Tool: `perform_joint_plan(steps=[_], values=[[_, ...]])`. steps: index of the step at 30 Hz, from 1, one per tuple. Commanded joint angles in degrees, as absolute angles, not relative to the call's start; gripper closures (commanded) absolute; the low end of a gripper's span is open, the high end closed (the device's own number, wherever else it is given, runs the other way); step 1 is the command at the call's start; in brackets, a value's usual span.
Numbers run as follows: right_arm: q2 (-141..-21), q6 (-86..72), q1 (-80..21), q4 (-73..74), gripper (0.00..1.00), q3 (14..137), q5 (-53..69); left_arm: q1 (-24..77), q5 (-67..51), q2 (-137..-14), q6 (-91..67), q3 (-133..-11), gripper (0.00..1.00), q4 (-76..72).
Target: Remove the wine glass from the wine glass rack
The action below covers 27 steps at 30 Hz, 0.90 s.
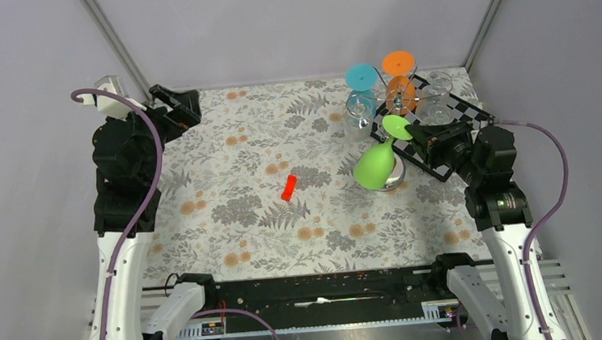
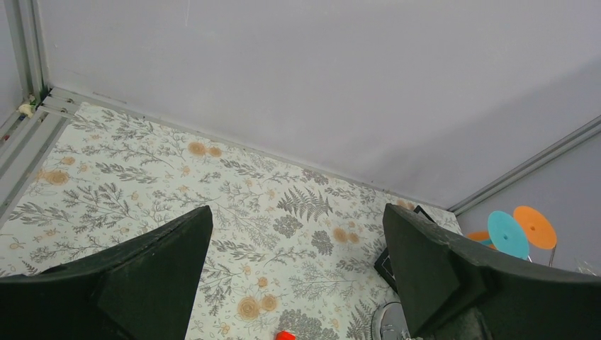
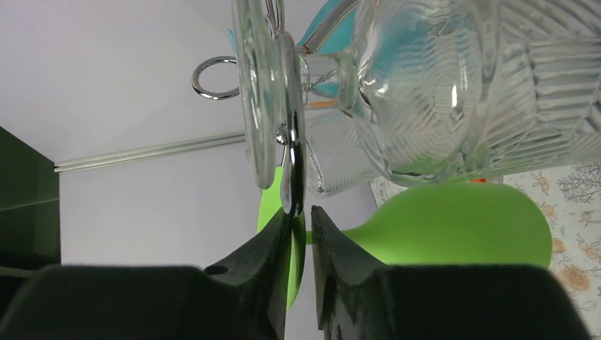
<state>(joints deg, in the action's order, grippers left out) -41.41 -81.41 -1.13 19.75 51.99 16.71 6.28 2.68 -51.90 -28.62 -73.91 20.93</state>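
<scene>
While the wine glass hangs tilted, the right tool straddles its foot.

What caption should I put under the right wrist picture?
Right gripper straddles the green wine glass foot, clear glass hanging above.

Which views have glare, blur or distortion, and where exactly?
Right wrist: the clear glass, filling the upper frame, bends what lies behind it, and a bright glint sits on the wine glass rack. Left wrist: the left gripper's fingers are nearly black, the tablecloth sharp. Top external: even light, only faint shadows.
</scene>
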Motion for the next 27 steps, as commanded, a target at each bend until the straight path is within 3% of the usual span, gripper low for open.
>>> perform_joint_plan(steps=[1, 9, 27], values=[[-40.1, -82.6, -1.4, 18.1, 0.8, 52.4, 17.3, 6.1, 4.2, -52.0, -29.3, -75.8, 0.01, 19.3], [-40.2, -81.4, -1.4, 19.4, 1.0, 53.8, 16.9, 6.1, 4.7, -52.2, -29.3, -75.9, 0.01, 19.4], [-39.0, -77.9, -1.5, 11.4, 1.0, 53.9, 17.7, 6.1, 5.4, -51.8, -29.5, -75.8, 0.01, 19.6]])
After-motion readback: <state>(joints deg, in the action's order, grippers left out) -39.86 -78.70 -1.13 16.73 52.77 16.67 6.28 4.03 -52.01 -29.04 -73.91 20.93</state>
